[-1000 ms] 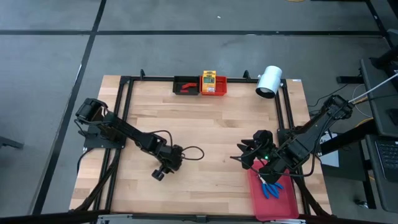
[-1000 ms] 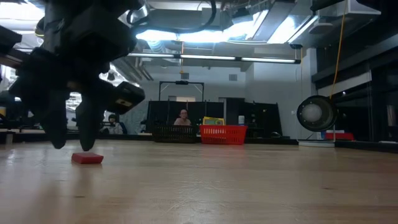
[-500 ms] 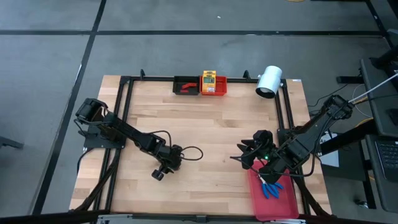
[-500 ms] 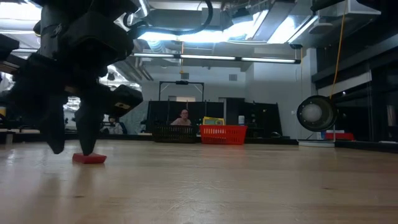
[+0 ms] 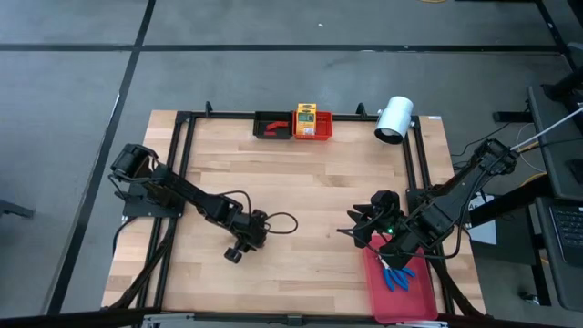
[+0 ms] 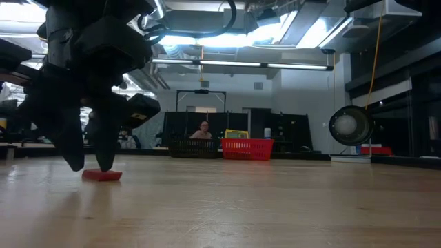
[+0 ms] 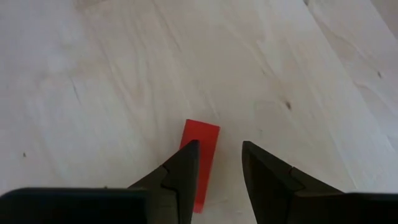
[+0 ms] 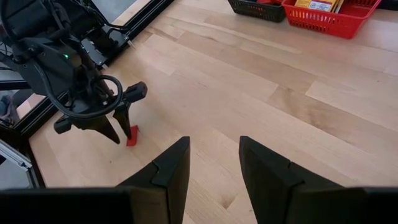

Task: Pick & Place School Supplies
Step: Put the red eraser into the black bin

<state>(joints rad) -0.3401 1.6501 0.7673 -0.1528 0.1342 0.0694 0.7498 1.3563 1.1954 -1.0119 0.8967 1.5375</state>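
A small flat red piece [image 7: 202, 142] lies on the wood in the table's near-left middle, also seen in the low view [image 6: 102, 175] and the right wrist view [image 8: 132, 138]. My left gripper [image 7: 220, 163] [image 5: 233, 254] is open and points down at it; one finger [image 7: 185, 167] stands over the piece's end, the other beside it on bare wood. My right gripper [image 8: 214, 163] [image 5: 351, 233] is open and waits above the table right of centre. Blue-handled tools [image 5: 397, 274] lie on the flat red tray. Yellow-and-green boxes [image 5: 306, 117] sit in the red bin. My left gripper comes from above, pointing down, with one finger [image 6: 105, 150] low over one end of the red piece [image 7: 198, 186]. Whether that finger touches the piece, I cannot tell. The piece lies flat on the table.
A black bin [image 5: 271, 126] with a red piece and the red bin [image 5: 314, 133] stand at the far edge. A white cylinder [image 5: 394, 119] lies at the far right corner. The flat red tray [image 5: 401, 293] is at the near right. A person [image 6: 202, 129] sits beyond the table.
My left gripper has moved slightly toward the table's right and down, so one finger now stands lower over the red piece.
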